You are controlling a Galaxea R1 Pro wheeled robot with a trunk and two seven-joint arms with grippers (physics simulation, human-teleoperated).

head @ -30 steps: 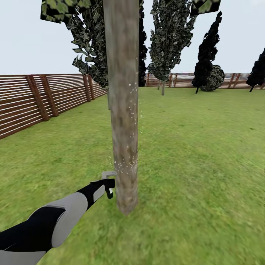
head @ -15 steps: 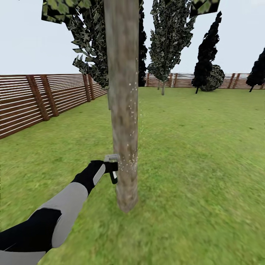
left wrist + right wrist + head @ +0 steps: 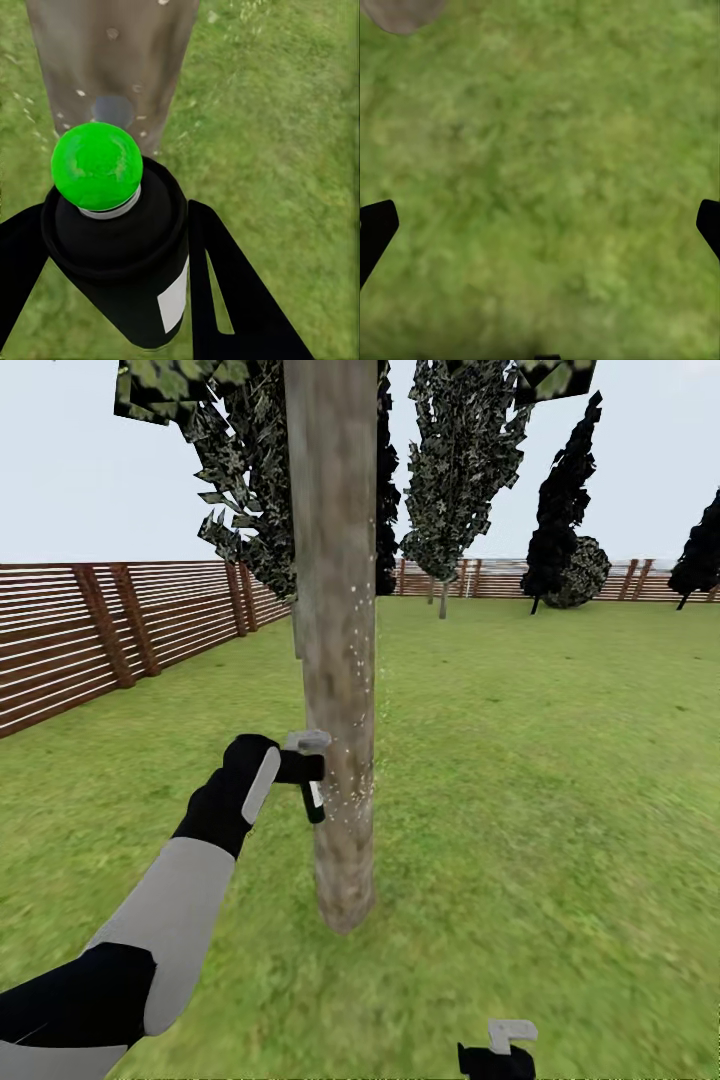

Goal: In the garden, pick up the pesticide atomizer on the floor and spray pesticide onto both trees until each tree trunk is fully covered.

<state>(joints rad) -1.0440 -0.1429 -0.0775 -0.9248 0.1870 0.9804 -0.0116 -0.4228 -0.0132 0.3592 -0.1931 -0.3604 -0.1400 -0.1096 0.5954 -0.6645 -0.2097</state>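
**Pale trunk part-sprayed, more left to cover**

White droplets speckle the tree trunk (image 3: 338,660) mid-height, so coverage looks partial. The left end effector (image 3: 290,768) grips the pesticide atomizer (image 3: 124,247), held just beside the trunk, long axis roughly upright. The right end effector (image 3: 540,225) hangs spread, holding nothing, over lawn (image 3: 550,760).

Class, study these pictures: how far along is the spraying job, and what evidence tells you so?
Done: the pesticide atomizer is off the floor, clamped in the left gripper. In hand: it is held beside the near tree trunk, where white droplets fleck the bark beside the nozzle. Left: much of this trunk shows no flecks, and a second tree is yet to be treated. The right gripper is open over the grass.
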